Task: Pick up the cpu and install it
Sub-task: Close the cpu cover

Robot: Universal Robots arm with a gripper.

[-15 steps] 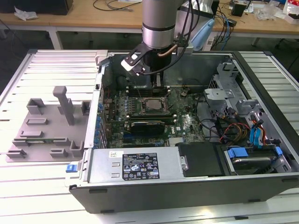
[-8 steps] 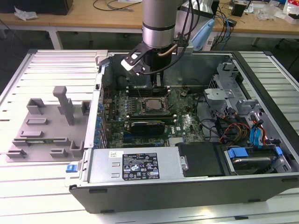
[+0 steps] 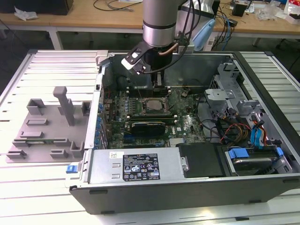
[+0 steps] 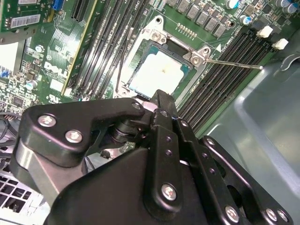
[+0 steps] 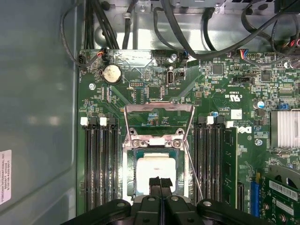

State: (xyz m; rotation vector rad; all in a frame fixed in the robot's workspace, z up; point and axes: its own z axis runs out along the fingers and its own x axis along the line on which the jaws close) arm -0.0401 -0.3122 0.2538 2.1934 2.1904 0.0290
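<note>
Where the cpu (image 5: 154,169) lies: flat in its socket on the motherboard (image 5: 140,89), pale metal top up, memory slots (image 5: 101,164) flanking it on both sides; it looks seated, not carried
State of the gripper (image 5: 159,181): fingers (image 5: 153,185) drawn together with nothing between them, tips poised over one edge of the cpu; whether they touch it cannot be told
Around the socket: hinged plate (image 5: 159,108) swung up and open beyond the cpu; wire lever (image 4: 234,63) unlatched, reaching out across the memory slots
Reach of the arm (image 3: 159,23): down into the open computer case (image 3: 187,199), over the middle of the board
Off to the side: grey tray (image 3: 47,126) with upright blocks on the slatted desk (image 3: 47,61), at the exterior view's left, well apart from the work
Step in hand: by the look of it, the placing stage; cpu in its seat and free of the gripper; clamping not yet done
Next move calls for: care, since nothing holds the cpu down; a sideways nudge could unseat it; plate and lever need a clear swing past the gripper
</note>
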